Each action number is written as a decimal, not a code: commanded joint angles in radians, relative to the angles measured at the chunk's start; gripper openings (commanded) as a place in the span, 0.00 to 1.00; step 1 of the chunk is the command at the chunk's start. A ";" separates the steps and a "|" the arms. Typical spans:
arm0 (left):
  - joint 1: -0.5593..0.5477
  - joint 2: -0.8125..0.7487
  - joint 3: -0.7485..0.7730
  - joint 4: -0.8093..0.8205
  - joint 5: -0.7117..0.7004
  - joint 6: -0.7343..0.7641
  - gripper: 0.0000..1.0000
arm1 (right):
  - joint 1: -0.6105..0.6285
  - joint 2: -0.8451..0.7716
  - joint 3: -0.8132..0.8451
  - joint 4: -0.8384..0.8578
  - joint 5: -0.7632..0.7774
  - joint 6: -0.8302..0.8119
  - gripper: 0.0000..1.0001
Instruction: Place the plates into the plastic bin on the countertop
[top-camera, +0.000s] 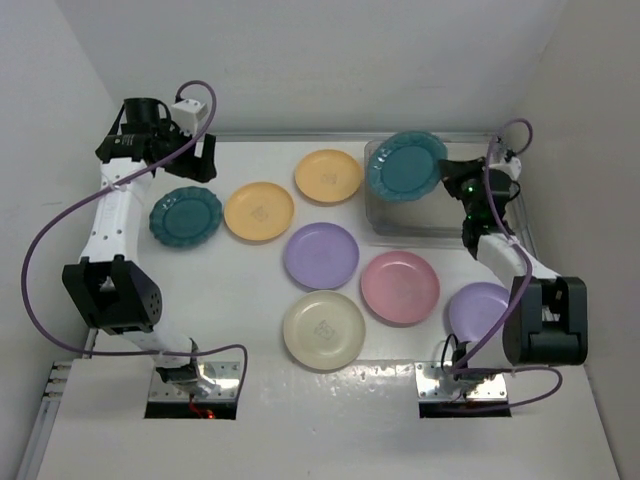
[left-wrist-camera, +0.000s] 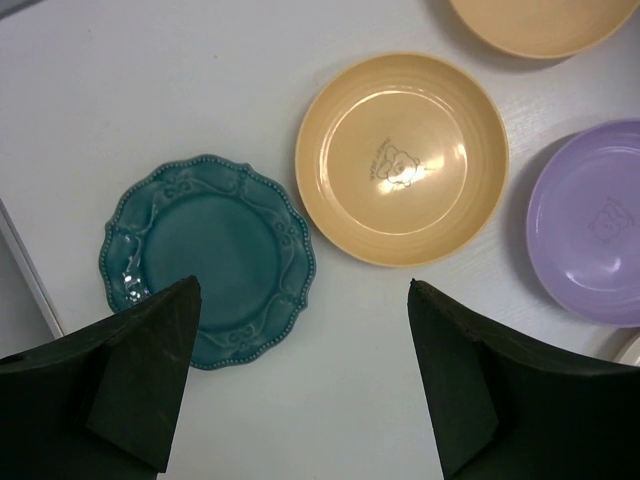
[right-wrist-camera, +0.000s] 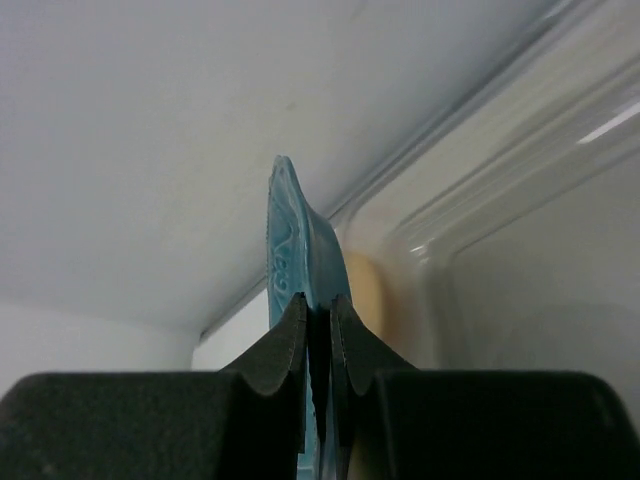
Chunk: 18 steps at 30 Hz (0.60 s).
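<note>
One teal plate (top-camera: 405, 165) is rim-clamped in the right jaws over the plastic bin (top-camera: 425, 228), ready for release. Left jaws gape above a second teal plate (top-camera: 185, 215), far left of the bin.

White walls (top-camera: 300, 60) at back and both sides; pale metal rail (top-camera: 38, 425) along near-left edge.

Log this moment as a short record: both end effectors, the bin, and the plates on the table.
left end effector: open, empty, above the loose teal plate
right end effector: shut on the held teal plate, at its rim
held teal plate: over the bin, far-left corner; contact unclear
plates on table: seven: loose teal plate, left yellow, far yellow, middle purple, right purple, pink, cream
in bin: no plate seen lying flat
</note>
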 joint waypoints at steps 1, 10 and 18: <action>0.035 -0.056 -0.007 0.028 0.046 -0.005 0.86 | -0.057 -0.060 -0.040 0.204 0.128 0.111 0.00; 0.103 -0.076 -0.047 0.028 0.064 0.005 0.84 | -0.131 0.099 -0.004 0.117 0.171 0.056 0.00; 0.221 -0.073 -0.122 0.086 0.012 -0.050 0.84 | -0.139 0.165 0.107 -0.205 0.193 -0.092 0.44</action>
